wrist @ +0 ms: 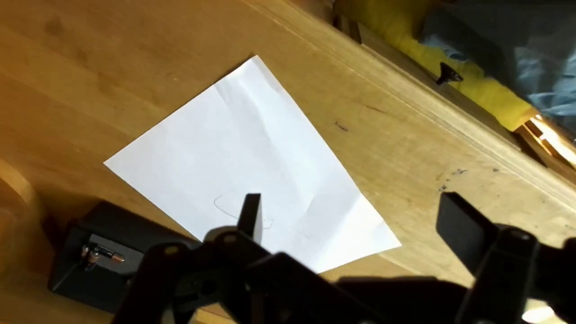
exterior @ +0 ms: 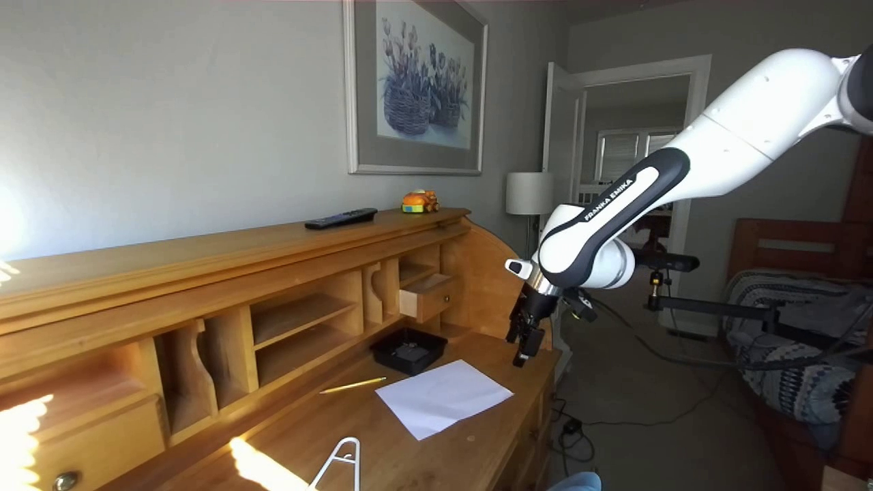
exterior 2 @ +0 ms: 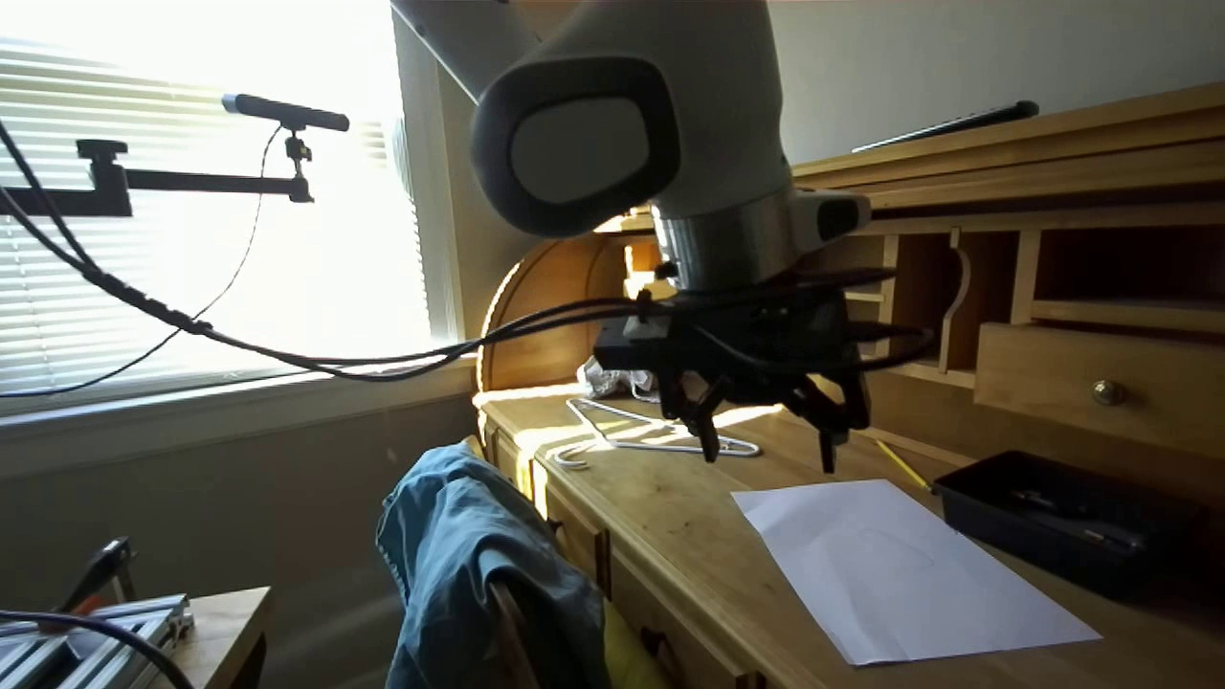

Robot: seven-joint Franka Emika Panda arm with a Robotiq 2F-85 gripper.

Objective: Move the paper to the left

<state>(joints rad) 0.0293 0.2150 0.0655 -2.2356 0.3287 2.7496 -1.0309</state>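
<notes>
The paper [exterior: 443, 399] lies flat on the desk [exterior 2: 670, 507], just beside the tray [exterior 2: 1034, 547]; bare wood separates it from the front edge [wrist: 405, 89] and the hanger [exterior: 357, 465]. The claw [exterior 2: 770, 456] hangs above the desk, fingers spread. The arm [exterior: 743, 140] reads "FRANKA EMIKA"; a thin curved line [wrist: 220, 210] marks the paper.

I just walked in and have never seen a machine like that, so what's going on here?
A robot arm is at work by a wooden desk. The job is to move the white paper to the left, but nothing is being handled at this moment. The claw hangs open and holds nothing. The paper lies loose on the desktop, close to a black tray, with a pencil nearby.
</notes>
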